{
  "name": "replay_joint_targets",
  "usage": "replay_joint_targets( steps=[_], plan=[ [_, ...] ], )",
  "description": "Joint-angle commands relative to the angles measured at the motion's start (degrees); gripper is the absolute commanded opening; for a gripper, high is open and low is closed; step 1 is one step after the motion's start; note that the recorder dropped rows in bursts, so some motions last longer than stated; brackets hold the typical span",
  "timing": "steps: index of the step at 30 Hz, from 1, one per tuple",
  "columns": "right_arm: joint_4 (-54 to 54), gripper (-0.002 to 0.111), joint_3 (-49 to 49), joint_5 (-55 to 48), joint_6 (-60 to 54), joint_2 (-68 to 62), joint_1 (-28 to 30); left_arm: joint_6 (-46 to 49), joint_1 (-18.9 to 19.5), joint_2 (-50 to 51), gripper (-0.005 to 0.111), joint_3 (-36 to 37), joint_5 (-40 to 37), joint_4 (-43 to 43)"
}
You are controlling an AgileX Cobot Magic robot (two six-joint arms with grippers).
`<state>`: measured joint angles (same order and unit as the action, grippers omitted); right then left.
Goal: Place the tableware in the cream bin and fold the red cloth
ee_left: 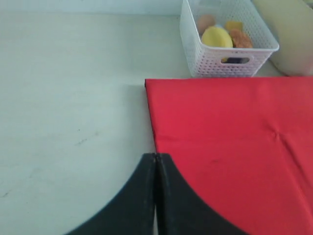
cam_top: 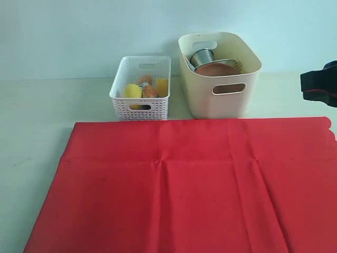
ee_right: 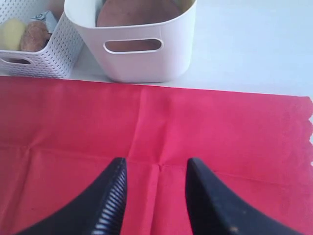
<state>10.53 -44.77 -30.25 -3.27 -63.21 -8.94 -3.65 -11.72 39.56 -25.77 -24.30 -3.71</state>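
The steel cup (cam_top: pixel 201 56) and round brown plate (cam_top: pixel 216 69) sat in the cream bin (cam_top: pixel 221 100), far right. The red cloth (cam_top: pixel 179 184) lay spread on the near desk, its folding unfinished, I judged. My left gripper (ee_left: pixel 155 156) was shut on nothing above its left edge and my right gripper (ee_right: pixel 156 164) was parted, empty.

A pale, smooth off-white table top (cam_top: pixel 37 110) carries three things. A large plain bright red cloth (cam_top: pixel 179 184) lies spread flat over its near part, marked by faint crease lines, with its scalloped edge on the right of the exterior view. Just behind the cloth's far edge stand a low white perforated plastic basket (cam_top: pixel 126 108) and, close beside it on the right, a taller smooth cream plastic bin (cam_top: pixel 205 103) with oval handle cut-outs.
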Motion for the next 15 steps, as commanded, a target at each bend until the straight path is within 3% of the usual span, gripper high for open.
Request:
replay_joint_targets(
  steps=[1,6,15],
  plan=[
    [0.1,0.038,0.3,-0.2,-1.4,0.6,0.0,0.2,-0.6,4.8,0.0,-2.7,-3.8,-2.8],
    [0.1,0.038,0.3,-1.1,-1.4,0.6,0.0,0.9,-0.6,10.9,0.0,-3.9,-6.1,-6.2],
    [0.1,0.038,0.3,1.1,-1.5,0.6,0.0,12.4,-0.6,15.5,0.0,-6.2,-10.1,-17.4]
  ],
)
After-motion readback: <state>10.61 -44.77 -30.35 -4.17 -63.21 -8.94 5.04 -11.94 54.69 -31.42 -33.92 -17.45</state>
